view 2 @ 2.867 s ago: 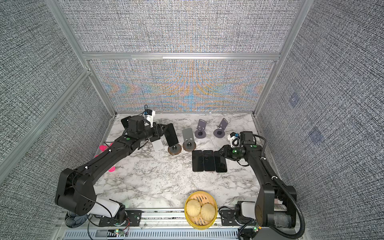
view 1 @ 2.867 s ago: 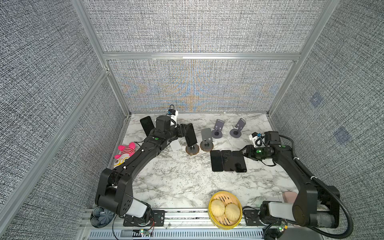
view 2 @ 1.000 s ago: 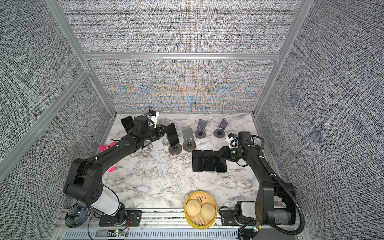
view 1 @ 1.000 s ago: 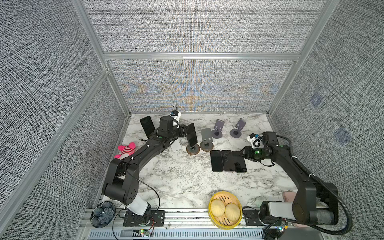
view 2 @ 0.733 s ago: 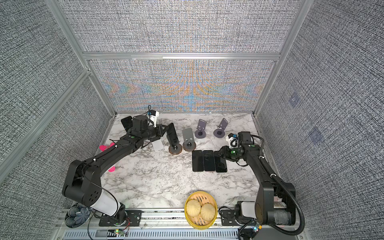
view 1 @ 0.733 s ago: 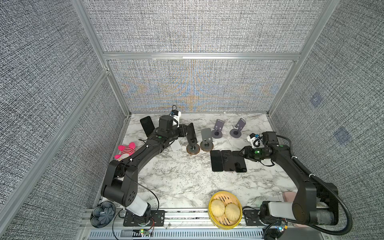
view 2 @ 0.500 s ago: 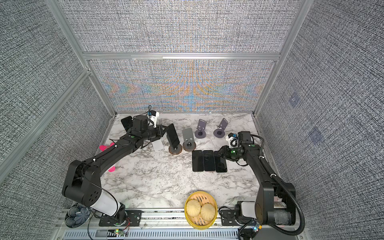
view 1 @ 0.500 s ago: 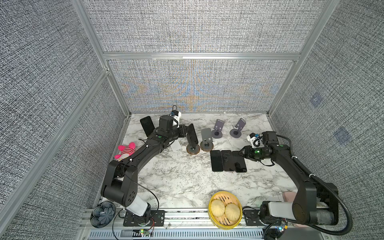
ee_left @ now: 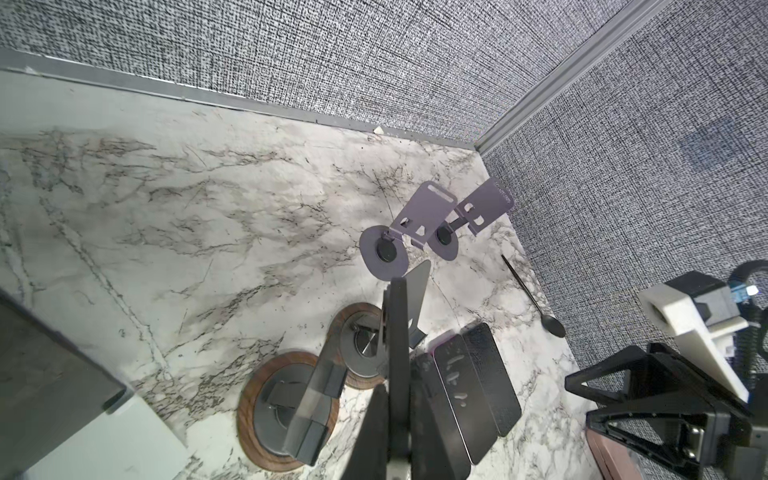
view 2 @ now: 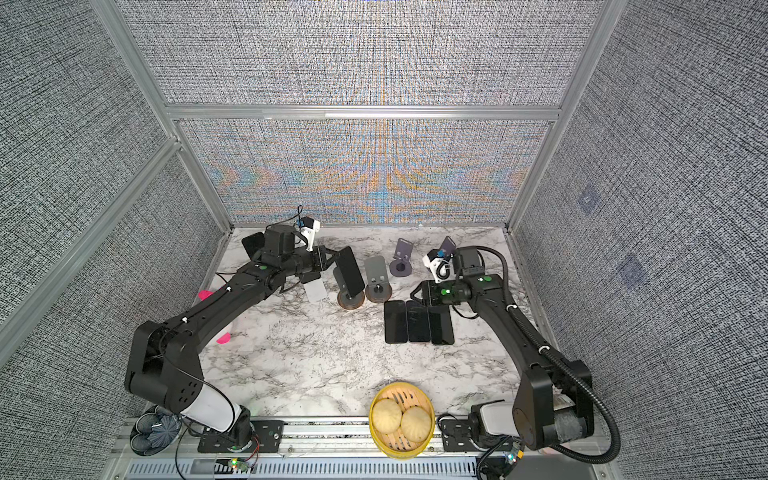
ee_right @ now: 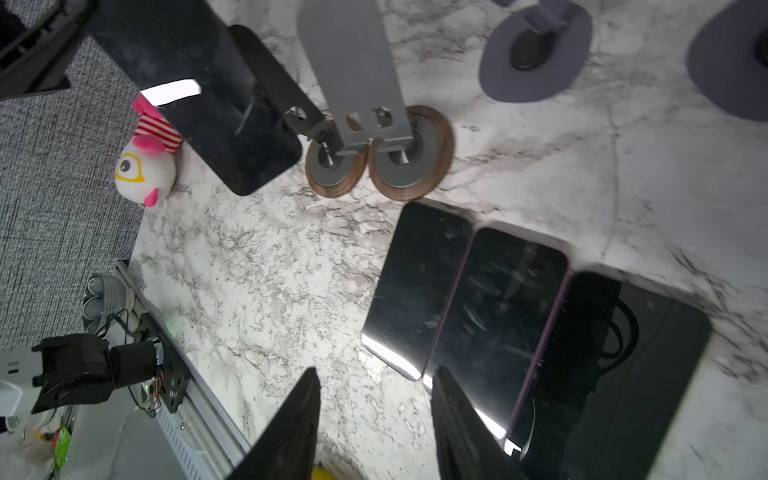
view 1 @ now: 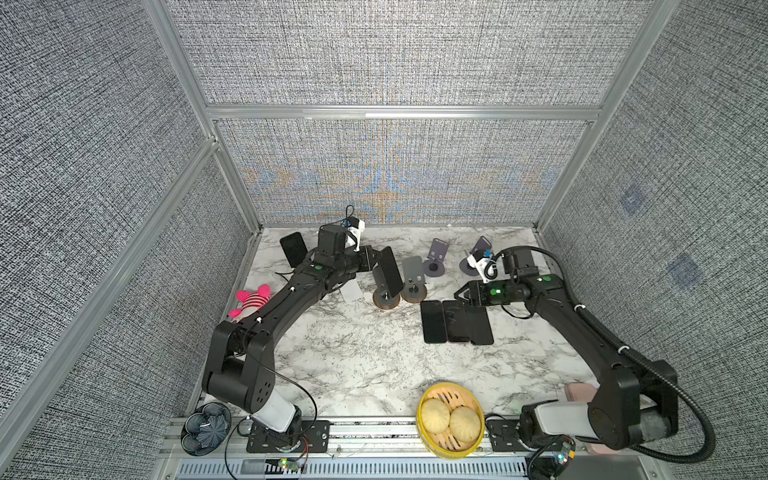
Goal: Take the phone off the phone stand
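A black phone (view 1: 390, 269) (view 2: 350, 270) stands tilted above the wood-based grey phone stand (view 1: 384, 297) (view 2: 350, 300). My left gripper (view 1: 376, 259) (view 2: 332, 259) is shut on the phone's upper part from the left. In the left wrist view the phone (ee_left: 398, 332) is edge-on between the fingers (ee_left: 370, 436). There it stands apart from the stand's plate (ee_left: 311, 399). Whether its lower edge still rests in the lip I cannot tell. My right gripper (view 1: 461, 293) (ee_right: 374, 415) is open and holds nothing, well above the table beside the flat phones.
Three phones (view 1: 455, 322) lie flat side by side. An empty grey stand (view 1: 411, 274) touches the task stand; two purple stands (view 1: 434, 259) are behind. Another phone (view 1: 293, 249), a white card (view 1: 351, 291), a pink plush (view 1: 251, 299), a spoon (ee_left: 536, 299) and a bun steamer (view 1: 420, 409) are also there.
My left gripper has closed onto the phone, and the left arm's elbow has shifted since the oldest frame. The right arm has moved up and to the left.
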You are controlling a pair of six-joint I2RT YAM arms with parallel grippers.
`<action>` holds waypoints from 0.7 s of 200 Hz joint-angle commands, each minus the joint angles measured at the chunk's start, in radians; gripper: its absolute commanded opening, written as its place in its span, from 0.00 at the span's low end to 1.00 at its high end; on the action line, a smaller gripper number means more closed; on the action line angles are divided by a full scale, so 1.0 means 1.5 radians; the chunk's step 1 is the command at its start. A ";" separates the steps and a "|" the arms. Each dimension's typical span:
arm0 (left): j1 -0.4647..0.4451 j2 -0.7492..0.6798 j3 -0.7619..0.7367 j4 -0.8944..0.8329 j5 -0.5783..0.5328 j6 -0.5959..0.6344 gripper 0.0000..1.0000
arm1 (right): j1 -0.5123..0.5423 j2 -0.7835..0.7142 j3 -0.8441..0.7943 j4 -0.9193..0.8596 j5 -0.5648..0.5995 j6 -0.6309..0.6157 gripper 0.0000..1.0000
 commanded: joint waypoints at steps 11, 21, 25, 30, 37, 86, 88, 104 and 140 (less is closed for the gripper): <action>0.001 -0.008 0.007 0.001 0.085 -0.020 0.00 | 0.080 0.019 0.045 0.052 0.010 -0.001 0.65; 0.001 -0.008 0.002 0.010 0.103 -0.029 0.00 | 0.109 0.030 0.063 0.063 0.025 0.006 0.74; 0.001 -0.008 0.000 0.014 0.109 -0.033 0.00 | 0.119 0.034 0.070 0.066 0.035 0.009 0.77; 0.001 -0.008 -0.002 0.019 0.116 -0.037 0.00 | 0.132 0.040 0.077 0.072 0.042 0.014 0.81; 0.001 -0.008 -0.006 0.024 0.125 -0.041 0.00 | 0.149 0.051 0.086 0.080 0.060 0.021 0.86; 0.000 -0.010 -0.018 0.031 0.151 -0.050 0.00 | 0.217 0.121 0.135 0.107 0.150 0.027 0.99; 0.000 -0.010 -0.018 0.031 0.152 -0.050 0.00 | 0.219 0.123 0.136 0.110 0.151 0.027 0.99; 0.000 -0.010 -0.020 0.036 0.159 -0.053 0.00 | 0.227 0.141 0.142 0.123 0.152 0.031 0.99; 0.000 -0.008 -0.019 0.042 0.162 -0.056 0.00 | 0.245 0.172 0.158 0.141 0.147 0.035 0.99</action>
